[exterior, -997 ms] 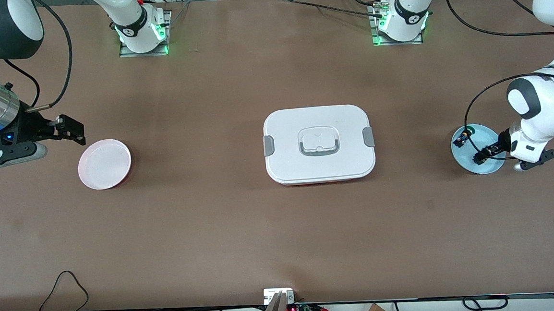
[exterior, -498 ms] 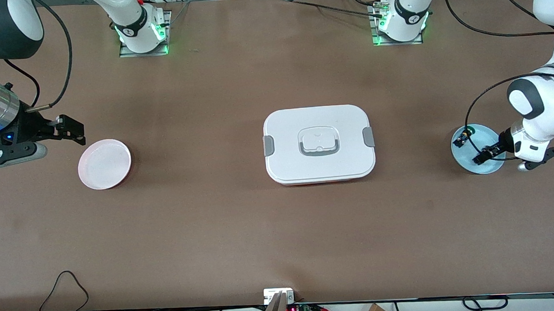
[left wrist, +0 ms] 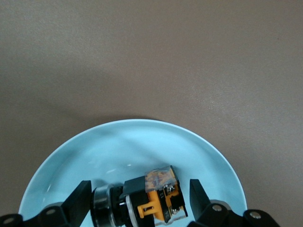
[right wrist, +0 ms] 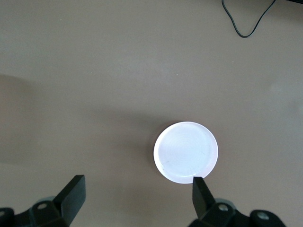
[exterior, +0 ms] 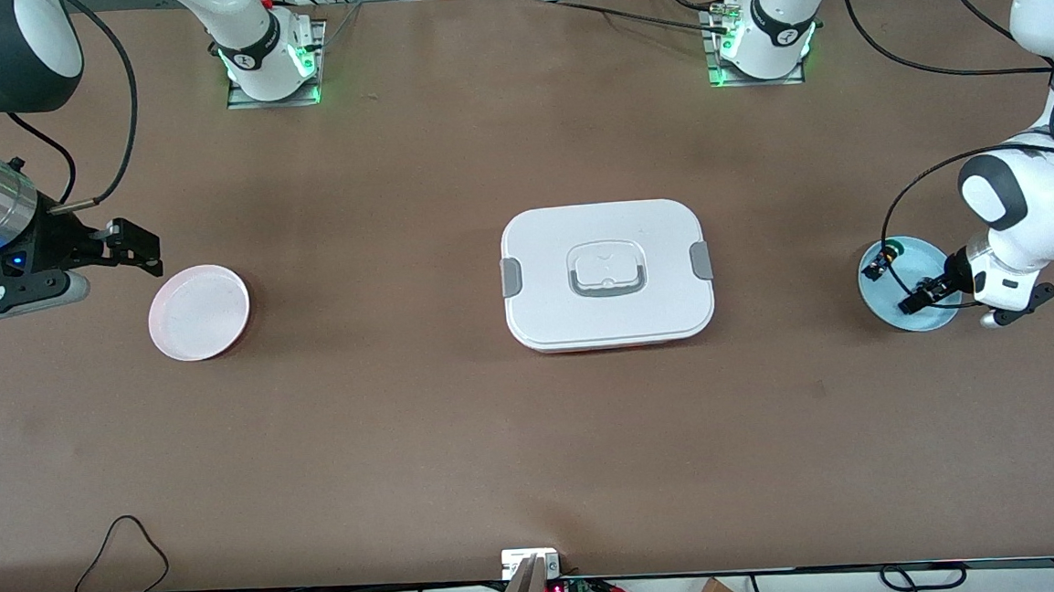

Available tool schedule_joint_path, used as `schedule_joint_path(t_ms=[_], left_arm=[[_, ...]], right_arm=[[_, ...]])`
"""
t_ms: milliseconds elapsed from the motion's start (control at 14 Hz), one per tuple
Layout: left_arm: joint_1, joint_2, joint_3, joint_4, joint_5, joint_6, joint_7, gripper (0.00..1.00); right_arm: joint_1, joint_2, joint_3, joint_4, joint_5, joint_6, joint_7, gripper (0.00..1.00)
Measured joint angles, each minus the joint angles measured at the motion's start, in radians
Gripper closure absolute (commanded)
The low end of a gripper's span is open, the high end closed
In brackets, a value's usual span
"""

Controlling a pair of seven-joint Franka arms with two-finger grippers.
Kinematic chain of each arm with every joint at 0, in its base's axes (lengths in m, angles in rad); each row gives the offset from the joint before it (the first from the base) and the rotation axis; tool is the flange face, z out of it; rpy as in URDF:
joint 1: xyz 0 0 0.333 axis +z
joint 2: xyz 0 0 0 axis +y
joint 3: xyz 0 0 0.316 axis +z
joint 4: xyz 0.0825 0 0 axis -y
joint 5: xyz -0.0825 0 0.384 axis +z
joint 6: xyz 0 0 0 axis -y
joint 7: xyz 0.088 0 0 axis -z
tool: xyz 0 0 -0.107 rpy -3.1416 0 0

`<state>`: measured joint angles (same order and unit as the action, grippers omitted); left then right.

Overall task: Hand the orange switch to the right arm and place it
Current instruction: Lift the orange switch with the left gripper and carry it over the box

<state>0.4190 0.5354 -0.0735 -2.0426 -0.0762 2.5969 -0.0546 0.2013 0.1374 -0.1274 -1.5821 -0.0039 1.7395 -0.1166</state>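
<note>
1. Front view: the left gripper [exterior: 917, 298] hangs low over the blue plate [exterior: 884, 303] at the left arm's end of the table. The right gripper [exterior: 134, 247] waits beside the pink plate [exterior: 199, 312].
2. Left wrist view: the orange switch [left wrist: 142, 201] lies on its side in the blue plate between spread fingers [left wrist: 78, 201], not yet touching, its long axis running from finger to finger.
3. Right wrist view: fingers [right wrist: 73, 191] spread wide, holding nothing.

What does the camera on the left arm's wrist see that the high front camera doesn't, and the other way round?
Only the left wrist view shows the left gripper's fingers either side of a switch with an orange part, gaps visible, on the blue plate.

Only the front view shows the white lidded box, the pink plate, a green-capped switch, and the right gripper, waiting open beside the pink plate.

Both show the blue plate and the left gripper.
</note>
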Motion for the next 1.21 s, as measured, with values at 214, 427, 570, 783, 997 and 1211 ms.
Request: schedule_joint_path(t_ms=[214, 427, 570, 783, 997, 1211], left_arm=[[0.000, 0.000, -0.001, 0.001, 0.000, -0.003, 0.000, 0.62], [0.000, 0.000, -0.006, 0.029, -0.001, -0.099, 0.000, 0.76], [0.000, -0.005, -0.024, 0.099, -0.002, -0.258, 0.000, 0.81], [-0.006, -0.018, -0.049, 0.233, -0.003, -0.494, 0.000, 0.85], [-0.009, -0.021, -0.090, 0.334, -0.003, -0.675, 0.000, 0.90], [-0.011, -0.021, -0.145, 0.416, -0.005, -0.876, 0.000, 1.00]], right_arm=[[0.000, 0.000, 0.000, 0.000, 0.000, 0.000, 0.000, 0.00], [0.000, 0.000, 0.000, 0.000, 0.000, 0.000, 0.000, 0.00], [0.000, 0.000, 0.000, 0.000, 0.000, 0.000, 0.000, 0.00], [0.000, 0.000, 0.000, 0.000, 0.000, 0.000, 0.000, 0.00], [0.000, 0.000, 0.000, 0.000, 0.000, 0.000, 0.000, 0.00], [0.000, 0.000, 0.000, 0.000, 0.000, 0.000, 0.000, 0.00]])
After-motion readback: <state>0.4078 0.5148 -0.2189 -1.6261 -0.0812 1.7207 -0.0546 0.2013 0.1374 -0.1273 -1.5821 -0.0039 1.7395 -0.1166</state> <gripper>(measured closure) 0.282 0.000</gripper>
